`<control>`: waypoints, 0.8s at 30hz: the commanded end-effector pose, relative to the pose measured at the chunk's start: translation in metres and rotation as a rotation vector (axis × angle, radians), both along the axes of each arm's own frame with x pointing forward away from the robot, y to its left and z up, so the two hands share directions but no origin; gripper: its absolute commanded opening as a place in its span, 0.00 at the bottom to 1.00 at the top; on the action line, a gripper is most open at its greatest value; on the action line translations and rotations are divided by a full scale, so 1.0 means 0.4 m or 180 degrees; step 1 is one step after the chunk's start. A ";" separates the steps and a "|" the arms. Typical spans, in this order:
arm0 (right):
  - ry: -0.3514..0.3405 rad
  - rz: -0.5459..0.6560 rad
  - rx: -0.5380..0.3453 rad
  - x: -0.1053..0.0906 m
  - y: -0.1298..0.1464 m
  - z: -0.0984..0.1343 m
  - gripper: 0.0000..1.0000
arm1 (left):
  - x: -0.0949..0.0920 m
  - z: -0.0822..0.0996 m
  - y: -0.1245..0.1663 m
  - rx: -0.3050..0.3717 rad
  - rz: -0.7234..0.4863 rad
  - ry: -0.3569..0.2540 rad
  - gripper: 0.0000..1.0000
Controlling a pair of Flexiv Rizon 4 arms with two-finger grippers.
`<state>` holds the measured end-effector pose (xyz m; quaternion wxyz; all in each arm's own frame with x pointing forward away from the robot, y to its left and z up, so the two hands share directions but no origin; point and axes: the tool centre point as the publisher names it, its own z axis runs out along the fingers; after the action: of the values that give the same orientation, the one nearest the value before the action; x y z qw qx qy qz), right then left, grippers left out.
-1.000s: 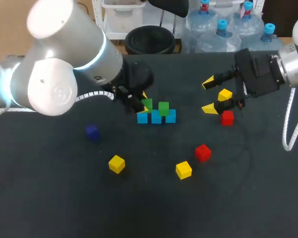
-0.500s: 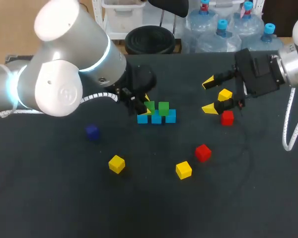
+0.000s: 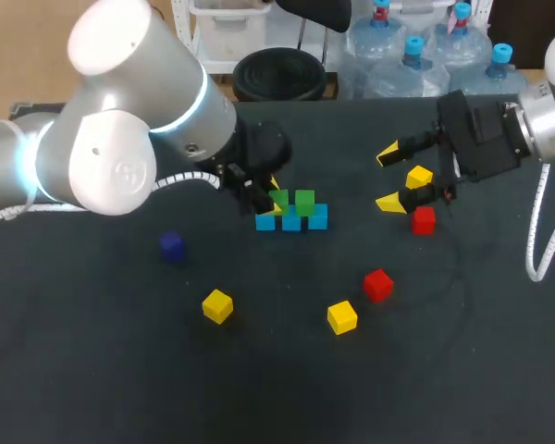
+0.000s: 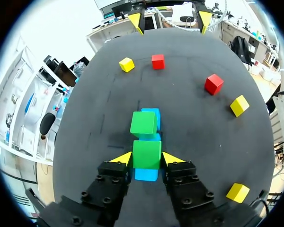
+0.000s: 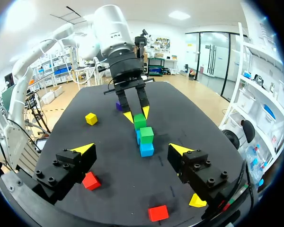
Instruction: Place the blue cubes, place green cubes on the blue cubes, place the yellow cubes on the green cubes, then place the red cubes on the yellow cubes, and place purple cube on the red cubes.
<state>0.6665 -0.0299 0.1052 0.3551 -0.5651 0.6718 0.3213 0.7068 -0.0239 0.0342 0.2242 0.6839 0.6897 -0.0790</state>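
Three light blue cubes (image 3: 291, 220) stand in a row mid-table. A green cube (image 3: 303, 201) sits across the middle and right ones. My left gripper (image 3: 270, 200) is shut on a second green cube (image 4: 146, 153), held over the gap between the left and middle blue cubes. My right gripper (image 3: 388, 177) stands open at the right, with a yellow cube (image 3: 419, 176) and a red cube (image 3: 424, 220) beside it. Another red cube (image 3: 377, 284), two yellow cubes (image 3: 217, 305) (image 3: 342, 316) and the purple cube (image 3: 172, 244) lie loose in front.
From the right wrist, my right gripper (image 5: 131, 149) faces the blue row (image 5: 146, 149) and the left gripper (image 5: 136, 113) beyond it. The black table (image 3: 92, 370) spreads wide toward the front left.
My left arm has shifted a little to the right with the green cube, bringing it over the gap between the left and middle blue cubes. The right arm has kept still.
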 end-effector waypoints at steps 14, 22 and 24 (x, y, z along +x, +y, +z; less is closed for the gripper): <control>-0.0004 0.0001 0.0006 0.001 0.001 -0.001 1.00 | 0.013 -0.008 0.008 0.0018 -0.0029 0.0030 0.00; -0.0004 0.0001 0.0006 0.001 0.001 -0.001 1.00 | 0.015 -0.013 0.007 0.0026 -0.0038 0.0043 0.00; -0.0004 0.0001 0.0006 0.001 0.001 -0.001 1.00 | 0.016 -0.014 0.006 0.0028 -0.0040 0.0046 0.00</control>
<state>0.6665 -0.0299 0.1052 0.3551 -0.5651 0.6718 0.3213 0.7092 -0.0203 0.0297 0.2182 0.6868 0.6887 -0.0798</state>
